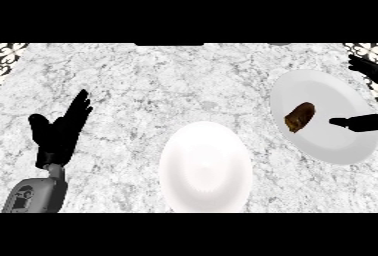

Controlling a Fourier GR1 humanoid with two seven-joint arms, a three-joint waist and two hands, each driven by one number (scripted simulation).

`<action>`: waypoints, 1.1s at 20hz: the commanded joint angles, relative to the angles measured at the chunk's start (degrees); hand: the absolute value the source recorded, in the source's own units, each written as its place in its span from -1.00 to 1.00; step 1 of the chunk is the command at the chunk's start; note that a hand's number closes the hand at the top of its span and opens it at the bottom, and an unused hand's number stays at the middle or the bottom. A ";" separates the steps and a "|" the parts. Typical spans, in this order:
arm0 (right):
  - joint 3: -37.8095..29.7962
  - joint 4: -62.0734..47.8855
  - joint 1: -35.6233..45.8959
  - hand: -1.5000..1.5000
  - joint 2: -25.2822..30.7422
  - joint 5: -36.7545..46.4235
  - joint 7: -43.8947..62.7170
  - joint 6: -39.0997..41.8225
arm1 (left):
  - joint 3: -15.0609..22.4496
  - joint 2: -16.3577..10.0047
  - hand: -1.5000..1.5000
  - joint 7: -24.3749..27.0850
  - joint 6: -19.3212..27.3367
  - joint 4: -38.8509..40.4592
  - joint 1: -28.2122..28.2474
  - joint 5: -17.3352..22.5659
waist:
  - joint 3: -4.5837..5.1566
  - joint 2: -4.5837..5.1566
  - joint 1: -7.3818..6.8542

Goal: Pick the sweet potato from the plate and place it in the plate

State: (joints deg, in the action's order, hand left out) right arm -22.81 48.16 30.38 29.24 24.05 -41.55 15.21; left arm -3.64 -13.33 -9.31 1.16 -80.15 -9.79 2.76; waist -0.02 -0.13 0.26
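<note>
Broadly, the marble counter (148, 85) carries a centre plate (205, 167) and a right plate (325, 145). The left hand (59, 132) rests at the left, fingers straight. The right hand (358, 122) spreads wide at the right plate's edge. The sweet potato (300, 116) lies on the right plate, near the thumb.

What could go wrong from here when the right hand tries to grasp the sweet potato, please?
1. The right hand is open beside the sweet potato, with only its thumb near it; closing off-centre might push it across the right plate instead of gripping it.
2. The hand hangs over that plate's rim, so it could shift the plate toward the centre plate.
</note>
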 commanded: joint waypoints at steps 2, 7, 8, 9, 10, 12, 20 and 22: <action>-4.25 4.98 0.35 -1.00 -0.52 -9.54 7.98 9.49 | -0.20 0.49 0.00 0.29 0.21 0.49 0.23 -0.31 | 0.08 -0.18 0.44; -6.24 0.35 0.43 -1.00 2.29 -16.48 19.08 23.55 | -0.09 0.31 0.00 -2.07 0.77 -3.04 1.43 -0.30 | 0.08 -0.32 0.41; -7.66 -1.57 4.32 -1.00 4.63 -18.75 22.52 26.38 | 1.19 1.83 0.00 -1.11 1.69 -1.69 0.46 -1.52 | 0.08 -0.12 0.22; -8.22 -1.33 2.33 -1.00 4.78 -19.95 21.98 27.47 | 0.45 0.52 0.00 -2.99 0.76 -3.49 0.96 -0.74 | 0.04 -0.11 0.02; -8.49 -5.50 1.05 -1.00 6.64 -19.19 17.23 28.08 | -0.02 0.24 0.00 -1.43 0.03 -5.02 3.55 -0.21 | -0.02 0.14 -0.70; -8.84 -8.51 4.64 -1.00 8.84 -20.28 17.90 28.10 | -1.34 -0.65 0.00 -1.40 -1.81 -1.26 -0.41 0.76 | -0.01 0.27 -0.64; -5.18 -13.02 -0.26 -1.00 11.05 -17.68 4.75 26.45 | 0.36 2.39 0.00 1.12 1.22 1.90 -1.02 -3.23 | -0.04 0.38 -0.62; -4.27 -17.09 3.83 -1.00 11.05 -16.57 4.96 23.29 | -2.20 -1.06 0.00 -2.53 -3.40 -1.67 -0.73 1.22 | -0.09 0.48 -1.47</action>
State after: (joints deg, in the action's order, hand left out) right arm -28.35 35.26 32.10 39.92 6.35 -30.23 35.91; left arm -4.21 -12.55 -9.31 0.04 -80.82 -9.58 1.90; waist -0.08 0.26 -0.69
